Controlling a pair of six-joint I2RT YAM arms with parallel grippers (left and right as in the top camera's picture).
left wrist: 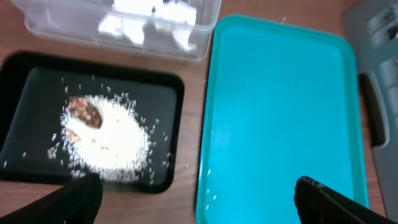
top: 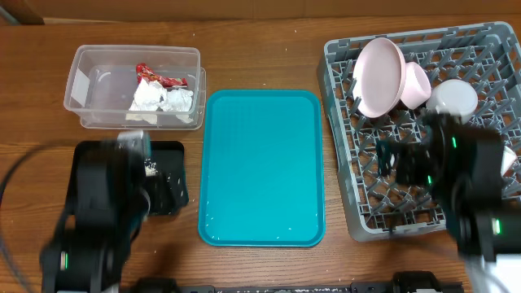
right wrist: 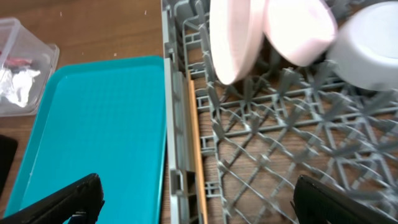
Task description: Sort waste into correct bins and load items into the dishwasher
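The left gripper [left wrist: 199, 199] and right gripper [right wrist: 196, 202] are standing wide, empty. Left of the teal tray [top: 260, 163], rice [left wrist: 118, 143] is lying in the black tray [left wrist: 31, 81], segregated as food waste.

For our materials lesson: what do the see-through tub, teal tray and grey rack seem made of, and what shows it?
Tub: likely clear glossy plastic; its contents show through the walls. Teal tray: probably moulded plastic, smooth with a soft sheen and rounded rim. Rack: seemingly matt grey plastic, moulded as an open grid.
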